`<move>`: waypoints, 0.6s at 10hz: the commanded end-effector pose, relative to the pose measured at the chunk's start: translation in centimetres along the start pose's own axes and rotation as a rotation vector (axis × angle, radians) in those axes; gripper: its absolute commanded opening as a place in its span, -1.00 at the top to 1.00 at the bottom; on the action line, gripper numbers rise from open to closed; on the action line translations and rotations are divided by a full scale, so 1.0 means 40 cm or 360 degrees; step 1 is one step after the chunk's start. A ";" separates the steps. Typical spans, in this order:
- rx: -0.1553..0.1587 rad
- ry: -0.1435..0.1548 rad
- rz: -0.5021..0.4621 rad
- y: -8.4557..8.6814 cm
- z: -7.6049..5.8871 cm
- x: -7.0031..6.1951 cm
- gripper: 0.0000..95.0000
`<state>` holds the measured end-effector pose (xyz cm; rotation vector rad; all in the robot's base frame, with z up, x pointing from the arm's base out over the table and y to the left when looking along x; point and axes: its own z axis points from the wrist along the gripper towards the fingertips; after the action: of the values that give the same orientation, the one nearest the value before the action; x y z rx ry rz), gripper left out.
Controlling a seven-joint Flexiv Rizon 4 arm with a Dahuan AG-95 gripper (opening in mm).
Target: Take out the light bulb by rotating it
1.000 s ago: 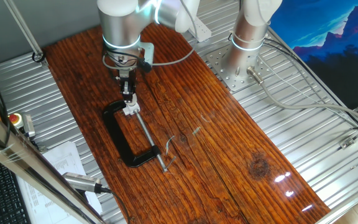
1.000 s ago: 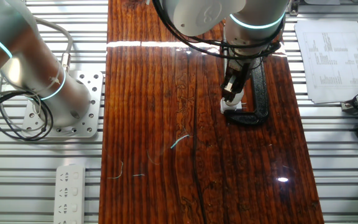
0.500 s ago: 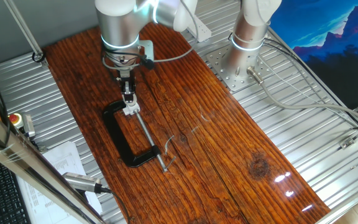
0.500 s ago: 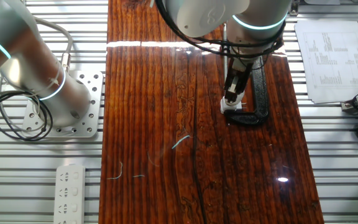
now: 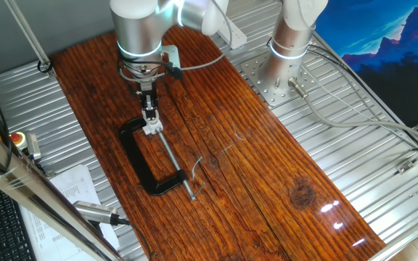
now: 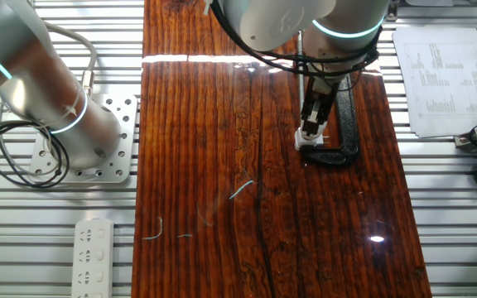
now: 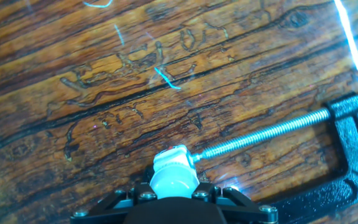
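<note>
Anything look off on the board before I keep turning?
Nothing broken or tipped. The light bulb sits between the tool's fingers, at the end of the clamp's screw. The only oddities are a few thin, pale stray strands lying loose on the wooden board, apart from the clamp.

- A dark brown wooden tabletop (image 5: 267,174) shines under bright lights.
- Silver ribbed metal (image 5: 354,145) lies around it.
- A blue mountain picture (image 5: 390,43) stands behind.
- A white power strip (image 6: 93,257) lies nearby.
</note>
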<state>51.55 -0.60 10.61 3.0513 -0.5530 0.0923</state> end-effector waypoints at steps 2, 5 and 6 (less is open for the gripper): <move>0.0009 -0.0004 -0.0008 -0.002 -0.001 0.005 0.20; 0.0009 -0.0006 -0.0006 -0.002 -0.002 0.005 -0.20; 0.0005 -0.0007 -0.0008 -0.003 -0.002 0.005 -0.20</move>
<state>51.89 -0.49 10.74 3.0571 -0.5420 0.0886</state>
